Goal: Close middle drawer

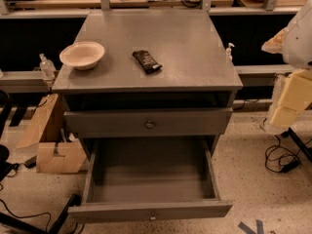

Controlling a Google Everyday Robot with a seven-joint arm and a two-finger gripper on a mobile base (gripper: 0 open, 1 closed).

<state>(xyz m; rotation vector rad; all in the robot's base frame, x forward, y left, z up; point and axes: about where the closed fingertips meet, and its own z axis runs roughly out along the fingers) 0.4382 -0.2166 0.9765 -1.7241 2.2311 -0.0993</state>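
**Ana:** What is nearest to us?

**Ben:** The middle drawer (pixel 151 179), at 6 o'clock. It is pulled far out of the table (pixel 195 48), so its deep box is open to us and we see the bare grey bottom. Its low front panel (pixel 146 211) lies along the lower edge of the view, with a tiny round knob (pixel 152 217) in the centre.

**Ana:** And on the floor beside it?

**Ben:** At 8 o'clock a cardboard box (pixel 56 156) stands just beside the left side of the table. At 4 o'clock a dark cable (pixel 280 161) lies on the speckled floor (pixel 253 179), well apart from the drawer.

**Ana:** Where is the tool?

**Ben:** The tool (pixel 288 99) is at 3 o'clock, at the right edge, a pale yellowish shape under a white arm part. It is apart from the table and from the drawer, and it touches neither of them. If it is open or closed, I cannot tell.

**Ana:** What is above the open drawer?

**Ben:** The upper drawer (pixel 112 123), near the centre. It is pushed in, and its front has a larger round knob.

**Ana:** And farther back?

**Ben:** On the table top, at 10 o'clock, a pale bowl (pixel 82 55) stands upright near the left edge. At 12 o'clock a dark packet (pixel 146 61) lies flat, turned a little diagonally, apart from the bowl.
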